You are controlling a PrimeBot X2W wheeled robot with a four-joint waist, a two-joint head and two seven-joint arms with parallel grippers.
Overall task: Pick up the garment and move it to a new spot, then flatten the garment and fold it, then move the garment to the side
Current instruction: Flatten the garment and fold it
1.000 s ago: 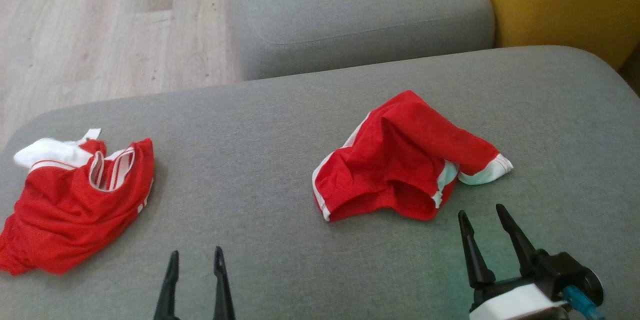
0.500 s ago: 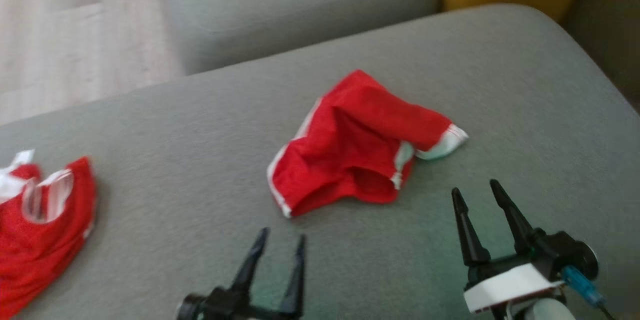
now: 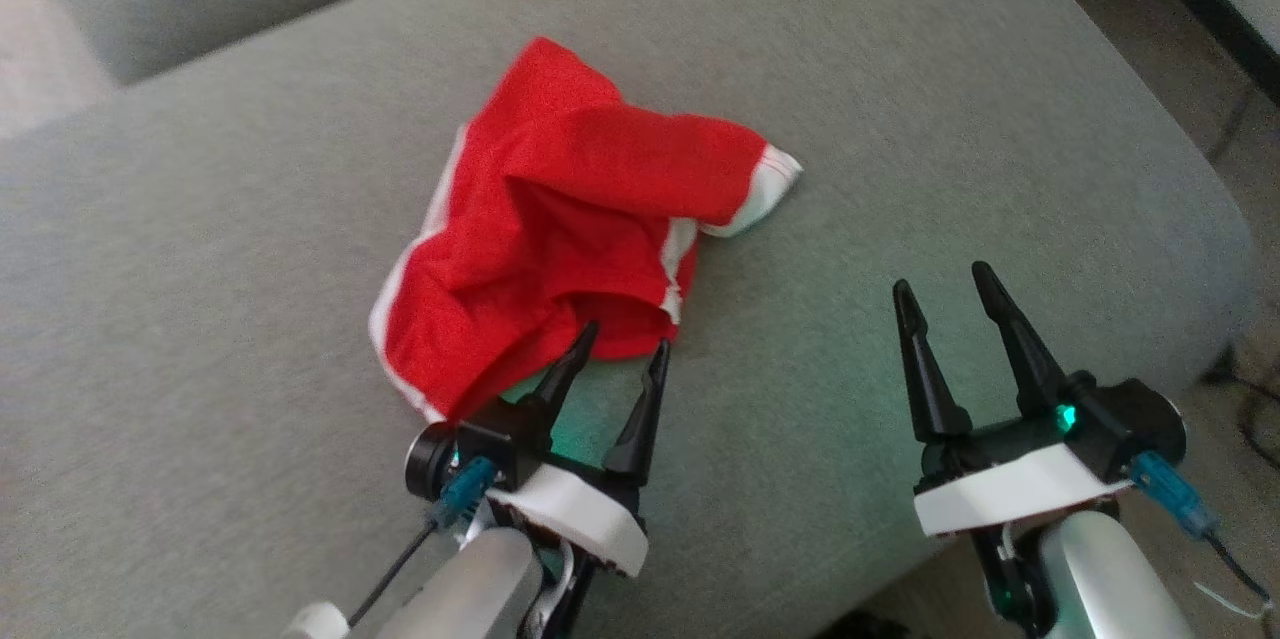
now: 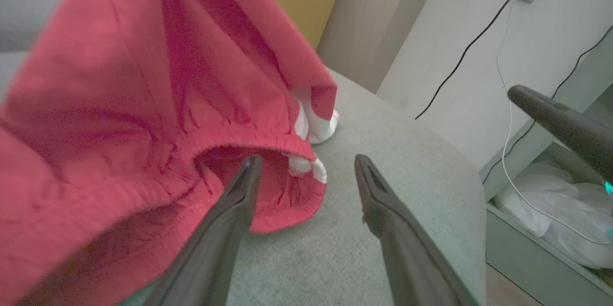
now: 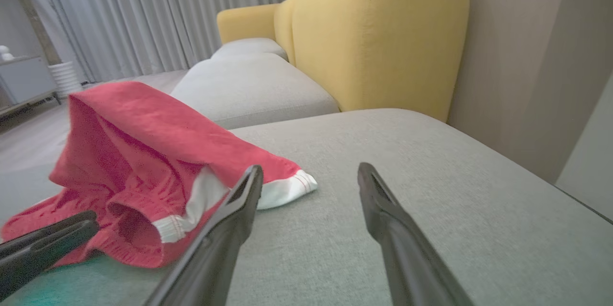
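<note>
Head view: the red garment [image 3: 560, 219] is seen crumpled on the grey sofa cushion [image 3: 950, 99], one white-edged corner thrown out toward the robot's right and the white-trimmed side turned to its left. The left hand [image 3: 626, 337] is held at the garment's near edge with its fingers spread apart and nothing between them. In the left wrist view one finger [image 4: 239, 200] is placed right at the mouth of the gathered hem opening [image 4: 258, 162], while the other is over bare cushion. Whether the fabric is actually touched cannot be told. The right hand [image 3: 942, 278] is likewise parted and empty, over bare cushion and well apart from the cloth.

The pick-up is judged not yet made, with the flattening, folding and moving aside all to come.

Several faults may be expected from here. If the fingers are closed as placed, only the top layer of the hem might be caught, so that the garment would be lifted bunched and harder to spread. If the finger at the opening is driven further in, it could be threaded inside the cloth and snagged on release. A shallow approach could cause the light fabric to be pushed along the cushion instead of pinched. With one hand alone, the loose corner may be dragged and folded under.
</note>
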